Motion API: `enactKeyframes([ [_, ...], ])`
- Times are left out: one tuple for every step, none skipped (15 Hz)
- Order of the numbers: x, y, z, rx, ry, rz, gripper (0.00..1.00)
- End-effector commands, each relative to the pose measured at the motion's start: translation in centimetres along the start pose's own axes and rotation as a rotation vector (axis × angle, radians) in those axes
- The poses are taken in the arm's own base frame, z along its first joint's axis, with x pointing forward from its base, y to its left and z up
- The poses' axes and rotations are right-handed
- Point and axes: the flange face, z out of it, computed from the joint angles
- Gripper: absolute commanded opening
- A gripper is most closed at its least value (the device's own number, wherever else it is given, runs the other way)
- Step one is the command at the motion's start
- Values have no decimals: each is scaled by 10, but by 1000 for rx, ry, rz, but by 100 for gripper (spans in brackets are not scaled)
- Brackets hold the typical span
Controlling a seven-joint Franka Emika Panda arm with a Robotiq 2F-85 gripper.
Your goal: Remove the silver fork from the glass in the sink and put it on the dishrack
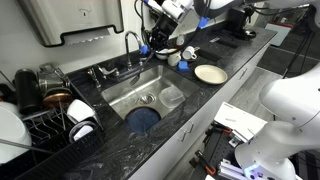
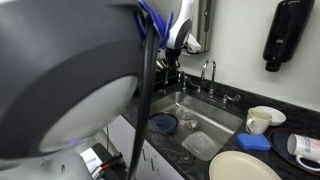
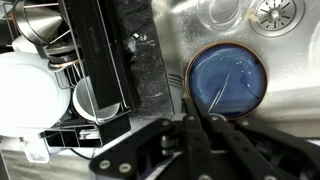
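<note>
High over the sink (image 1: pixel 118 95), close by the faucet (image 1: pixel 131 45), hangs the gripper (image 1: pixel 158 43), well clear of the basin. Seen from the wrist camera, its fingers are pinched together and a thin dark sliver sticks out past their tips. I take that for the silver fork (image 3: pixel 187 90), clamped in the grip, though it is too slim and shadowed to swear to.

The glass (image 1: pixel 172 97) lies by the drain on the basin floor, just beside the round blue dish (image 1: pixel 145 118), and I can make out nothing standing in it. So my reading is that the first half of the job is done, with the fork out of the glass and up in the air. What is left is the carry across and the set-down.

The dishrack (image 1: pixel 45 122) sits on the counter (image 3: pixel 150 60) to the left of the basin. It is already crowded with a white cup (image 1: pixel 83 128) and other crockery, and no fork lies on it that I can see.

As for the arm, it reaches in from the far right, over the back of the counter. Its wrist is turned down so the fingers point at the black strip between rack and basin, with the rack to their left and the blue dish to their right. From the opposite side of the room a big blurred link of the arm fills the near left but leaves the sink and faucet in view.
</note>
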Motion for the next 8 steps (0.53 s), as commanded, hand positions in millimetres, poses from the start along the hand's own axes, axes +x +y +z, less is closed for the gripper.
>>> enactKeyframes([
  [13, 15, -5, -58, 43, -83, 1],
  [18, 23, -9, -73, 53, -111, 1],
  [23, 31, -12, -81, 62, -136, 1],
  [30, 41, -14, -85, 72, -165, 1],
  [36, 49, -17, -93, 87, -190, 1],
  [43, 57, -21, -97, 98, -213, 1],
  [50, 65, -23, -102, 112, -238, 1],
  [56, 73, -24, -107, 128, -256, 1],
])
